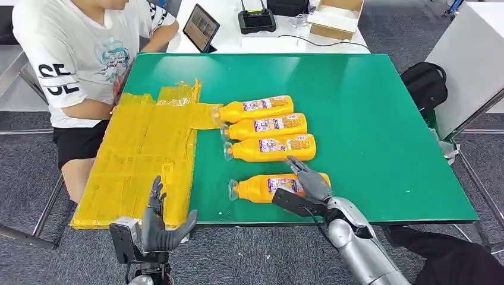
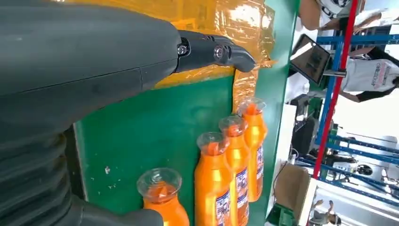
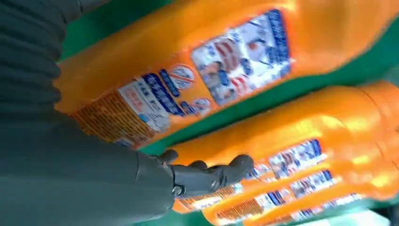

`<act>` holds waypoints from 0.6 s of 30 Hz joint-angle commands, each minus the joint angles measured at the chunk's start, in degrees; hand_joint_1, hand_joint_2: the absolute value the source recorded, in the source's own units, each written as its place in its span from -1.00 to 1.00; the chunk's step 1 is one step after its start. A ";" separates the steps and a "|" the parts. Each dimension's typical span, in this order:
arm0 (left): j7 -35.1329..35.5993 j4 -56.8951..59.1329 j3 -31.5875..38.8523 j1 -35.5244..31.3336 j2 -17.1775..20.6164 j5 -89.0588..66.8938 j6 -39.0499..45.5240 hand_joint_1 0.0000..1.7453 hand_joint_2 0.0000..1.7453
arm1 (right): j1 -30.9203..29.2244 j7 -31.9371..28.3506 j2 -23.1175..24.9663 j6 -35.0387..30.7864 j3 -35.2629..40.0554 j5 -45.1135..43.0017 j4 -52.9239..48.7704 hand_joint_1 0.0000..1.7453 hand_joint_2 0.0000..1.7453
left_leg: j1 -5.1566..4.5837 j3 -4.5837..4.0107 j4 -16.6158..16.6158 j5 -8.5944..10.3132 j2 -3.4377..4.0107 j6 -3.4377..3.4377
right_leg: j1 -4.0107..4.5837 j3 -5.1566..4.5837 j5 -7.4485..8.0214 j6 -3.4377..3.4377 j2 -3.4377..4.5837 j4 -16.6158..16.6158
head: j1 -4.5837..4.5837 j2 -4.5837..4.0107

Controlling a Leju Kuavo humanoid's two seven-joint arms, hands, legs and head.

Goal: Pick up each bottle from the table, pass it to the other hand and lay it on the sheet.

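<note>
The right arm (image 1: 356, 246) is silver and comes up from the bottom of the head view, bent at the wrist, reaching forward over the near edge of the worktop (image 1: 380, 119). Its right hand (image 1: 306, 181) is stretched out flat with the fingers (image 3: 221, 174) long and a little apart, and it lies over the near bottle (image 1: 267, 187) without closing around it. The left hand (image 1: 159, 222) is held up near the front edge with the palm open, the fingers pointing up and the thumb (image 1: 185, 222) sticking out to the side, holding nothing.
</note>
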 commanded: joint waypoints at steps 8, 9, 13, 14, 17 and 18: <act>0.14 3.79 0.92 -1.73 1.38 0.40 0.53 -1.00 1.00 | -1.71 4.97 -3.20 -0.07 4.94 2.83 4.56 -1.00 1.00 | 0.01 0.38 -0.11 -0.07 0.07 0.06 | 0.05 0.36 -0.05 -0.18 -0.01 -0.12 | 0.00 0.00; 0.24 3.87 1.03 -1.74 1.30 0.45 0.51 -1.00 1.00 | -1.88 5.47 -3.21 -0.15 4.98 3.20 4.83 -1.00 1.00 | 0.01 0.30 -0.08 -0.05 0.05 0.05 | 0.04 0.28 -0.03 -0.13 0.00 -0.09 | 0.00 0.00; 0.39 3.95 1.15 -1.76 1.18 0.49 0.46 -1.00 1.00 | -2.12 6.28 -3.40 -0.22 5.00 4.22 5.32 -1.00 1.00 | 0.01 0.27 -0.06 -0.03 0.02 0.04 | 0.03 0.27 -0.02 -0.10 -0.02 -0.08 | 0.00 0.00; 0.39 3.95 1.15 -1.76 1.18 0.49 0.46 -1.00 1.00 | -2.12 6.28 -3.40 -0.22 5.00 4.22 5.32 -1.00 1.00 | 0.01 0.32 -0.08 -0.04 0.02 0.05 | 0.04 0.32 -0.03 -0.13 -0.04 -0.10 | 0.00 0.00; 0.39 3.95 1.15 -1.76 1.18 0.49 0.46 -1.00 1.00 | -2.12 6.28 -3.40 -0.22 5.00 4.22 5.32 -1.00 1.00 | 0.01 0.43 -0.11 -0.07 0.03 0.07 | 0.06 0.44 -0.05 -0.20 -0.04 -0.13 | 0.02 0.00; 0.39 3.95 1.15 -1.76 1.18 0.49 0.46 -1.00 1.00 | -2.12 6.28 -3.40 -0.22 5.00 4.22 5.32 -1.00 1.00 | 0.00 0.31 -0.08 -0.04 0.02 0.05 | 0.03 0.31 -0.03 -0.13 -0.02 -0.08 | 0.00 0.00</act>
